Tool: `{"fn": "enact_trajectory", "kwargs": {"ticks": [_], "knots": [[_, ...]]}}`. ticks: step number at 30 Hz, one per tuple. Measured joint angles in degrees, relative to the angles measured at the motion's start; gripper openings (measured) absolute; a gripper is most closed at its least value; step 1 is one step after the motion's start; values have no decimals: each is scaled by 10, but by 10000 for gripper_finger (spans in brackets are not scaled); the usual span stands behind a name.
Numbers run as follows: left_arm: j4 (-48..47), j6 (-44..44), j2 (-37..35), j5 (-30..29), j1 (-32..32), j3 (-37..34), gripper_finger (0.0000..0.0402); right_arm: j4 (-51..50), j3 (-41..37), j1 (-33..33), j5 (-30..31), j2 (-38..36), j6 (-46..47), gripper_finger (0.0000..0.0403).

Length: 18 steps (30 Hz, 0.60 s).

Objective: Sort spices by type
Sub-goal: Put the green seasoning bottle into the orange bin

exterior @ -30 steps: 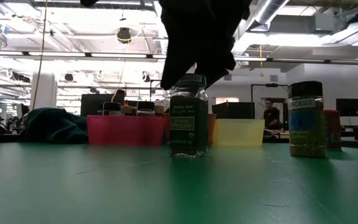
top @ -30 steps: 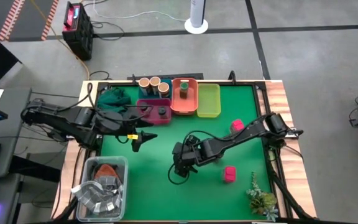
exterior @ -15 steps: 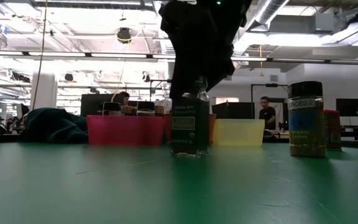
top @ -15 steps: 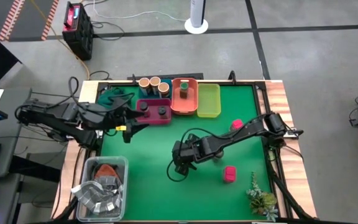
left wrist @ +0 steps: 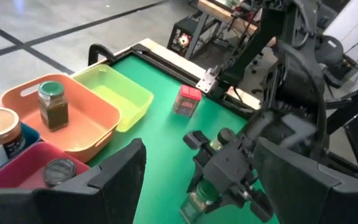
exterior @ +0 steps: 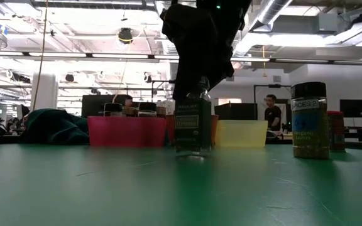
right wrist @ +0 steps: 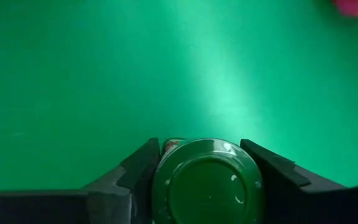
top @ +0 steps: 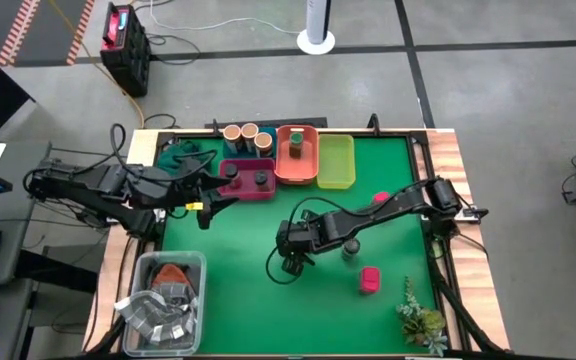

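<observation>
A glass spice jar with a green lid (exterior: 192,130) stands mid-table, and my right gripper (top: 293,250) is shut on its top from above. My left gripper (top: 208,207) hovers open near the magenta tray (top: 230,190), touching nothing. Tan-topped jars (top: 248,134) sit in the blue tray. Two dark-topped jars (top: 260,178) are in the magenta tray, and a green-topped jar (top: 295,143) is in the orange tray. One more jar (top: 349,247) and two pink boxes (top: 380,200) (top: 369,279) rest on the green mat. My right gripper pinches the jar's green lid (right wrist: 173,177) between its two fingers, one on each side of the lid's rim. The fingers come from above, pointing down. The jar stays upright; whether its base rests on the mat or is just clear of it, I cannot tell.
The yellow-green tray (top: 335,162) is beside the orange one at the far edge. A clear tub of grey packets (top: 163,300) sits at the near left, a teal cloth (top: 181,155) at the far left, and a small plant (top: 418,315) at the near right. Open green mat lies in front.
My right gripper has come down over the green-lidded jar and shut on its lid. My left gripper has drawn back toward the table's left and far edges, still open.
</observation>
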Motion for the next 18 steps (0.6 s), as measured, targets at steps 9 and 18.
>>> {"fn": "enact_trajectory", "kwargs": {"ticks": [9,18], "knots": [[-40,-7,-19,-3,0,0,283,-23,45,-59,-1,-4,-82,222],[-48,31,-63,-91,0,0,283,-77,124,-165,-1,-4,-171,222]]}}
